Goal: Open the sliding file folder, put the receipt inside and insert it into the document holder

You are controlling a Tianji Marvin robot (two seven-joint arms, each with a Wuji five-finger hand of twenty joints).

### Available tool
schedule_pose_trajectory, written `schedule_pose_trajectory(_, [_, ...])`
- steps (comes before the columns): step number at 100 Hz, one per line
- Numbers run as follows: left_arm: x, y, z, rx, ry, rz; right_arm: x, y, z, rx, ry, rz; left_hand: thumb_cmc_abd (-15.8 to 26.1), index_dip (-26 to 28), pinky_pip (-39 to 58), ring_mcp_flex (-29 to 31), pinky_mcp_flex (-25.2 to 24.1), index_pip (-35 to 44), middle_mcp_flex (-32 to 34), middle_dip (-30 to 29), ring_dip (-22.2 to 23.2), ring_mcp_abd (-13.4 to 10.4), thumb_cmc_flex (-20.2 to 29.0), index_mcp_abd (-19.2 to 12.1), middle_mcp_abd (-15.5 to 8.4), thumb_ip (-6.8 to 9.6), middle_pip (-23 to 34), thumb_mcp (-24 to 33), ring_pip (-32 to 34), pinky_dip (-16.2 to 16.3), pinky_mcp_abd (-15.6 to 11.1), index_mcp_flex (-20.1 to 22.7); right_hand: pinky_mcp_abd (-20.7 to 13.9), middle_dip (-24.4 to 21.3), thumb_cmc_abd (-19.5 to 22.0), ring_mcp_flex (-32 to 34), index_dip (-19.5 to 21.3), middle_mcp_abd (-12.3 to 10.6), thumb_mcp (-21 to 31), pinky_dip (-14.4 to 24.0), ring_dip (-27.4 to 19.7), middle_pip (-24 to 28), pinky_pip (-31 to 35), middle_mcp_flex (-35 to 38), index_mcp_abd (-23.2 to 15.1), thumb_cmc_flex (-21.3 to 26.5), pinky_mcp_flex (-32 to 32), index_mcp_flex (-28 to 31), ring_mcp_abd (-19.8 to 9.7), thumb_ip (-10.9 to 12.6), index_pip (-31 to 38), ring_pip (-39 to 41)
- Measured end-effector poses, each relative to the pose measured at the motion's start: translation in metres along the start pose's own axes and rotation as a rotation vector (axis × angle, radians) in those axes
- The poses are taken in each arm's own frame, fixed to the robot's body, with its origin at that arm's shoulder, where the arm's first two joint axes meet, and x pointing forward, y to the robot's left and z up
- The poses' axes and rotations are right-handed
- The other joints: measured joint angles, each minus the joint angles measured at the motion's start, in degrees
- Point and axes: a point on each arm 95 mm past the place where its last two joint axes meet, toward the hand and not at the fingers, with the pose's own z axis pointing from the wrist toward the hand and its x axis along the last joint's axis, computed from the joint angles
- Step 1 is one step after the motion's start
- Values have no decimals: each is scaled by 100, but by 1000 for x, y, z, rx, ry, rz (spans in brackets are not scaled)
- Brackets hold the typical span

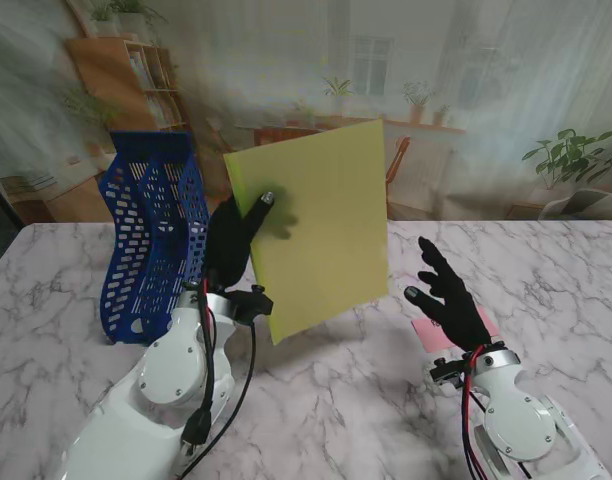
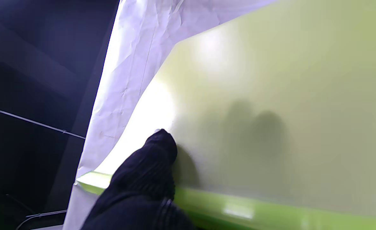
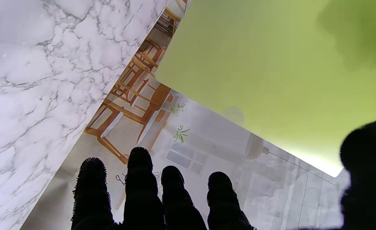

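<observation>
Our left hand (image 1: pixel 231 240) pinches the green folder (image 1: pixel 321 225) upright at frame centre; right hand (image 1: pixel 451 298) spread, empty. We should steady the free edge before reaching the blue holder (image 1: pixel 151 235) at left

Four black-gloved fingers (image 3: pixel 138 179) of the right hand (image 3: pixel 162 204) stand side by side, spread slightly, with nothing between them. A fifth dark shape, likely the thumb (image 3: pixel 366 166), sits blurred and apart from them at the frame's edge. Beyond the fingertips hangs the yellow-green file folder (image 3: pixel 271 73), a flat sheet with a rounded corner, clear of the fingers; a dark blurred shadow lies on its far part. The marble worktop (image 3: pixel 31 80) fills one side, bordered by a printed backdrop (image 3: pixel 137 95) of wooden chairs and plants
</observation>
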Motion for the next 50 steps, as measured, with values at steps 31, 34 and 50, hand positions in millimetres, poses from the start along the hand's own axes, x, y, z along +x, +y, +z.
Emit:
schedule_pose_trajectory(31, [-24, 21, -25, -54, -75, -92, -9, 5, 1, -3, -22, 28, -4, 0, 0, 0, 0, -15, 0, -5, -1, 40, 0, 35, 40, -45, -3, 49, 0, -1, 45, 0, 3, -671, -48, -343, 668, -12, 275, 46, -222, -1316, -321, 23, 1, -520, -82, 3, -28, -68, -246, -141])
schedule_pose_trajectory(34, [-26, 22, -27, -57, -79, -94, -9, 4, 1, 2, -22, 26, -4, 0, 0, 0, 0, -17, 0, -5, -1, 40, 0, 35, 41, -45, -3, 49, 0, -1, 46, 0, 5, -767, -48, -343, 889, -14, 275, 47, -223, -1397, -324, 32, 1, -521, -98, 3, -29, -69, -183, -141])
schedule_pose_trajectory(50, [-34, 27, -33, -80, -102, -105, -8, 1, 1, 46, -19, 66, -52, 0, 0, 0, 0, -56, 0, -6, -1, 42, 0, 43, 43, -45, -3, 56, 0, -1, 46, 0, 79, -849, -48, -531, 1347, -339, 275, 48, -226, -1468, -381, 88, -323, -521, -204, 113, -85, -69, 611, -141])
